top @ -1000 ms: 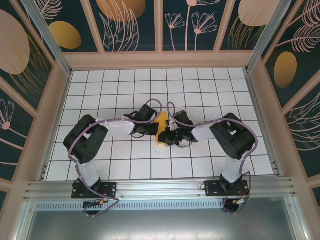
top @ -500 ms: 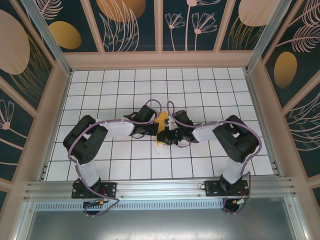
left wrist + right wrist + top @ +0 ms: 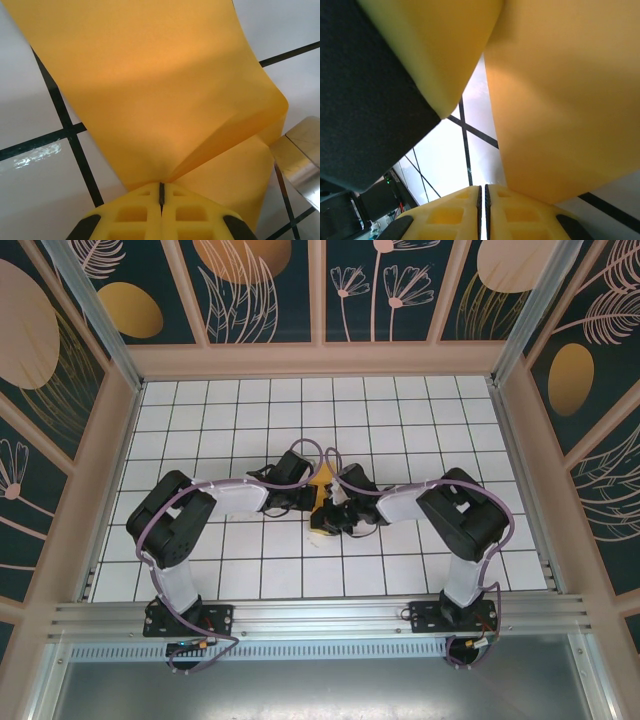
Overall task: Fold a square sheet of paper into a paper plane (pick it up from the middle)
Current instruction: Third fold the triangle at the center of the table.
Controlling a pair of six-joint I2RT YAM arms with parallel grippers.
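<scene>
- In the top view the two arms meet in the middle of the white gridded desk (image 3: 200, 420), a little below the centre of the frame.
- The sheet of paper (image 3: 321, 480) is orange-yellow and sits between the two wrists. Only small parts of it show there, above and below the black tool bodies.
- The left tool (image 3: 161, 187) is at the bottom centre of the left wrist view. Its two yellow fingers are pressed together and pinch the sheet of paper (image 3: 150, 90) at a crease.
- From this pinch the paper rises and spreads to the upper part of the frame, bent over on the right side, with the desk lines under it.
- The right tool (image 3: 482, 189) is at the bottom centre of the right wrist view, fingers slightly apart with a thin light gap between them.
- The paper (image 3: 560, 100) fills the right side there and reaches down to this tool's tip. I cannot tell if it is caught between the fingers.
- One yellow finger (image 3: 435, 50) of the left tool is in the upper left, close beside the paper.
</scene>
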